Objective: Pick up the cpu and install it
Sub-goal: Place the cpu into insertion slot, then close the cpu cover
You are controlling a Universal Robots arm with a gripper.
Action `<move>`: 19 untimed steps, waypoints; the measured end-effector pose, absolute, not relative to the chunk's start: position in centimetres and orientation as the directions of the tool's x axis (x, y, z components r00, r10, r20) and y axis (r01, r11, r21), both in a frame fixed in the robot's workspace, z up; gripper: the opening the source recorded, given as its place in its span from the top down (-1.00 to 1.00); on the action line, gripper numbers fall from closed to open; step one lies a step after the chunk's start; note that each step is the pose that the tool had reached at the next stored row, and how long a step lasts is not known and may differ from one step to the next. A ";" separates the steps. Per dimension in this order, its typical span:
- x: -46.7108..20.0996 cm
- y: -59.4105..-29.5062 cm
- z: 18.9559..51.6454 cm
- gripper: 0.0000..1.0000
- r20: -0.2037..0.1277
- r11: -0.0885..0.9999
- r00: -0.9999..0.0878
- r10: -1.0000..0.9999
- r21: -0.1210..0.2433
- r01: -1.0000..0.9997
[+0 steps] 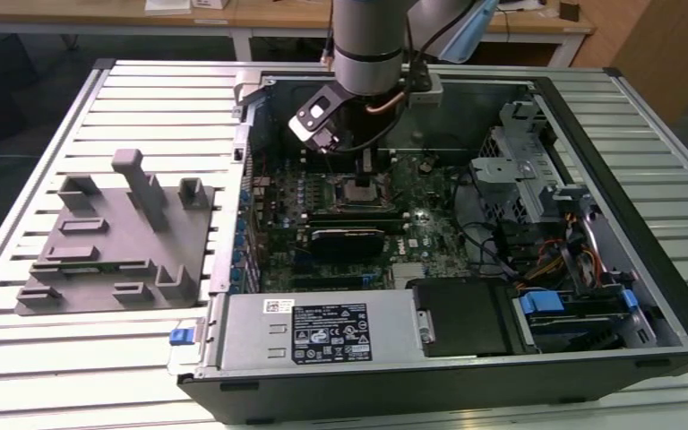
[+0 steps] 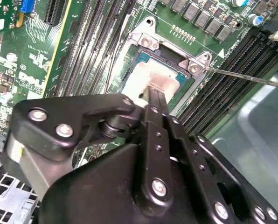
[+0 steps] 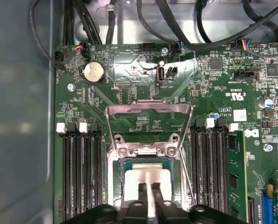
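The cpu (image 3: 146, 175), a flat square with a pale silver top, lies flat inside the open motherboard socket; the second wrist view shows the cpu (image 2: 141, 74) there too. My gripper (image 3: 149, 187) hangs straight over it with its two narrow fingers drawn together, the tips on or just above the middle of the chip's top. The fingers do not reach the chip's edges. In the exterior view the gripper (image 1: 362, 175) reaches down into the open computer case over the socket. The arm's own black linkage hides the near part of the chip in both wrist views.
The socket's metal load plate (image 3: 148, 108) stands flipped open, and its thin lever (image 2: 244, 78) sticks out to one side. Memory slots (image 3: 78, 172) flank the socket. A grey fixture block (image 1: 111, 242) sits on the slatted table at the exterior view's left. The case walls (image 1: 631, 179) and drive cages enclose the board.
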State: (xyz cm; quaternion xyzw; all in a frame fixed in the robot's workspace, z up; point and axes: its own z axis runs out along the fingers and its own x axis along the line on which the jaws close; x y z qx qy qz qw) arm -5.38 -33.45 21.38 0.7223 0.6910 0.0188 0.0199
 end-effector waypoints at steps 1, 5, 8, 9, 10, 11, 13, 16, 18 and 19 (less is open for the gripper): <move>-5.4 -33.4 21.5 0.77 0.000 -0.044 0.044 0.999 0.054 0.998; -5.4 -33.4 21.9 0.79 0.000 -0.044 0.044 0.999 0.053 0.998; -5.4 -33.4 22.2 0.79 0.000 -0.044 0.044 0.999 0.053 0.998; -5.4 -33.4 22.3 0.79 0.000 -0.044 0.044 0.999 0.053 0.998; -5.4 -33.4 22.4 0.79 0.000 -0.044 0.044 0.999 0.053 0.998; -5.4 -33.4 22.5 0.79 0.000 -0.044 0.044 0.999 0.053 0.998; -5.4 -33.4 22.6 0.79 -0.001 -0.044 0.044 0.999 0.053 0.998; -5.4 -33.4 23.0 0.79 0.000 -0.044 0.044 0.999 0.053 0.998; -5.4 -33.4 23.3 0.79 0.000 -0.044 0.044 0.999 0.053 0.998; -5.4 -33.4 23.5 0.79 0.000 -0.044 0.044 0.999 0.053 0.998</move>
